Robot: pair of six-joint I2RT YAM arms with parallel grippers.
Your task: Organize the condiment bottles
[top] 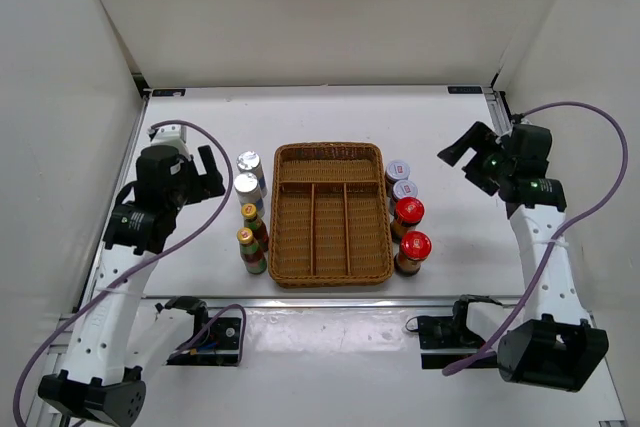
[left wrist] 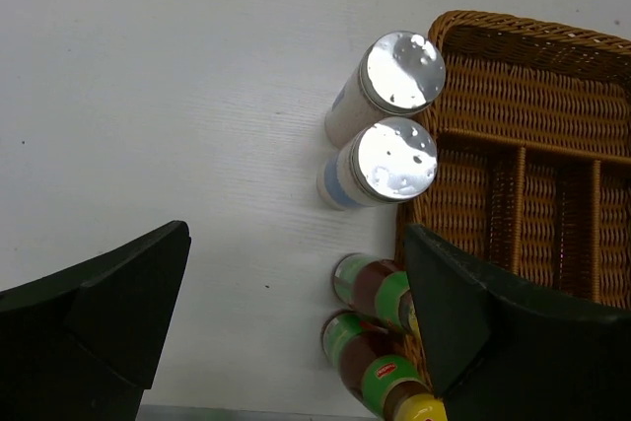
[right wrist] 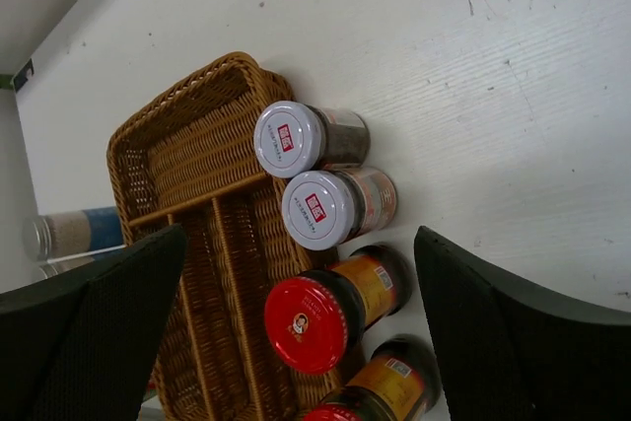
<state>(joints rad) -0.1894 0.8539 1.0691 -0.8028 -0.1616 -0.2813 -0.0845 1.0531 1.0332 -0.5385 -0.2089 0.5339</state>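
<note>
Two silver-capped tall bottles (top: 248, 161) (top: 247, 184) and two slim yellow-green-capped bottles (top: 249, 213) (top: 246, 238) stand in a column against the left side of the brown wicker tray (top: 330, 148). Two grey-lidded jars (top: 397, 169) (top: 404, 190) and two red-lidded jars (top: 408, 211) (top: 415, 245) stand in a column against its right side. My left gripper (top: 208, 175) is open and empty, left of the silver caps (left wrist: 394, 160). My right gripper (top: 462, 152) is open and empty, right of the grey lids (right wrist: 317, 209) and above the table.
The tray's compartments (left wrist: 552, 204) hold nothing. White walls enclose the table on the left, back and right. The arm bases and cables sit along the near edge (top: 320, 332).
</note>
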